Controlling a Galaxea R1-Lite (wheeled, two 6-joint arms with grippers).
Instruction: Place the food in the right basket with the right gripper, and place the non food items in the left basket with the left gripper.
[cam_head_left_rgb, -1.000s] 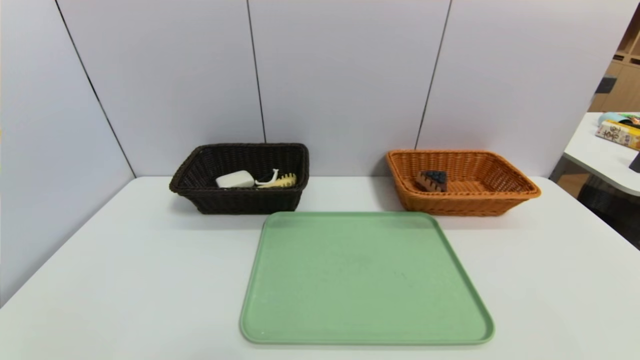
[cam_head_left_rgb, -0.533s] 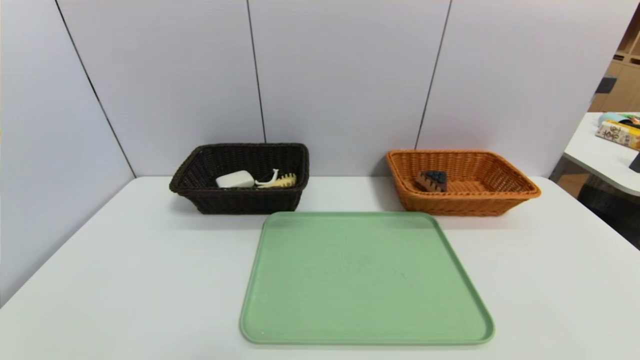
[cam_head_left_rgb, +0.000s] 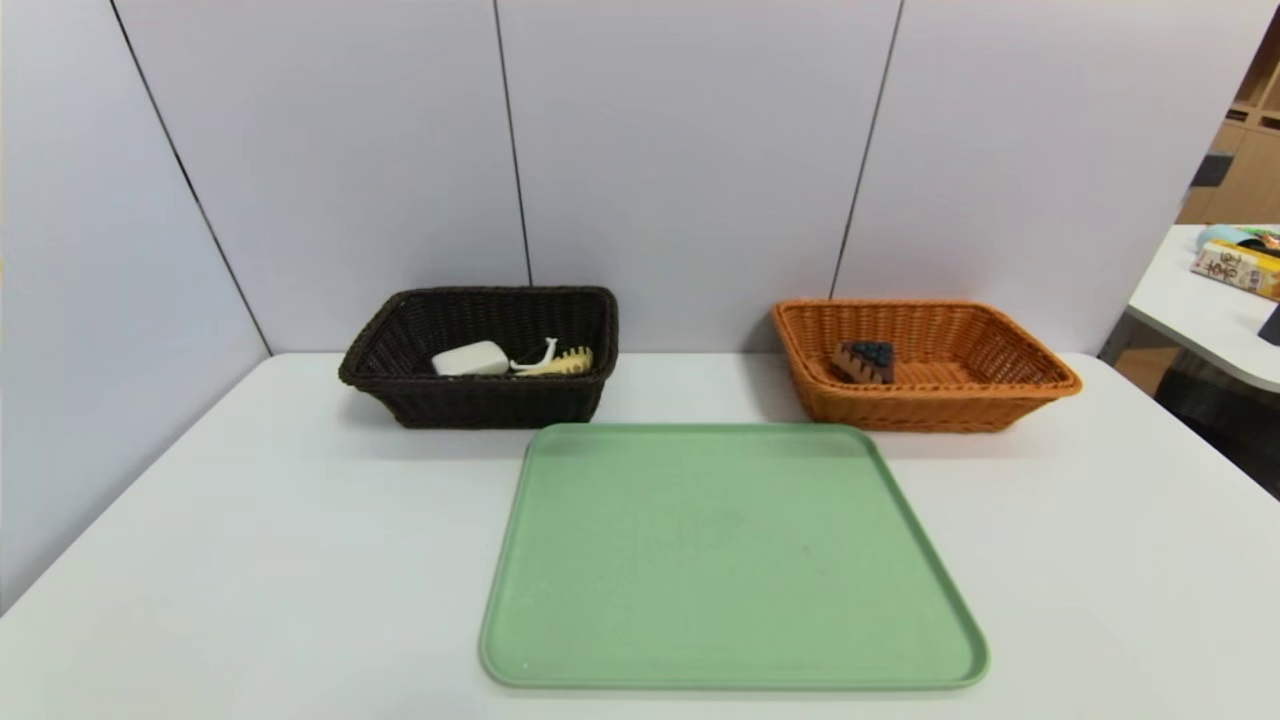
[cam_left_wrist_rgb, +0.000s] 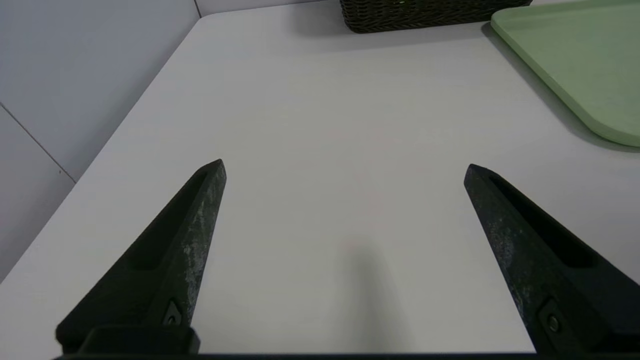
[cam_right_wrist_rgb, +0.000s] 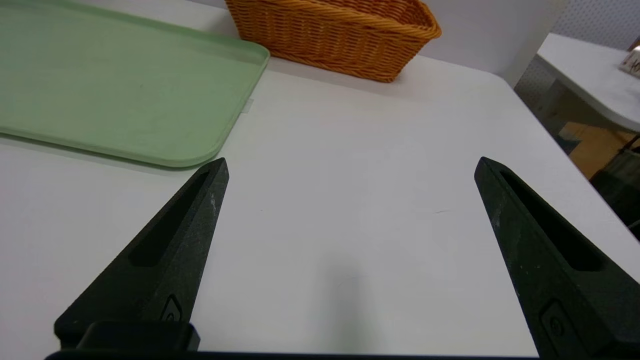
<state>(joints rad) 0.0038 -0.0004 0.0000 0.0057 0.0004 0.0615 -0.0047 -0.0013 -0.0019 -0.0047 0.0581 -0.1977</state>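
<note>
Head view shows soap (cam_head_left_rgb: 470, 358) in the dark basket (cam_head_left_rgb: 480, 400), cake (cam_head_left_rgb: 864, 361) in the orange basket (cam_head_left_rgb: 930, 405); left gripper (cam_left_wrist_rgb: 344, 167) and right gripper (cam_right_wrist_rgb: 351, 164) hang spread above the table (cam_head_left_rgb: 250, 520).

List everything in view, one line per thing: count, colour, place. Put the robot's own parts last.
table: one, white, under everything.
tray: one, green, table centre, nearest the robot, nothing on it.
left basket: one, dark brown wicker, far left of the tray.
bar: one, white, inside the left basket.
comb-like item: one, yellowish, inside the left basket beside the bar.
right basket: one, orange wicker, far right of the tray.
cake slice: one, brown with dark top, inside the right basket.
side table: one, white, far right, holding a box.
left gripper: one, black, open over bare table left of the tray.
right gripper: one, black, open over bare table right of the tray.
</note>
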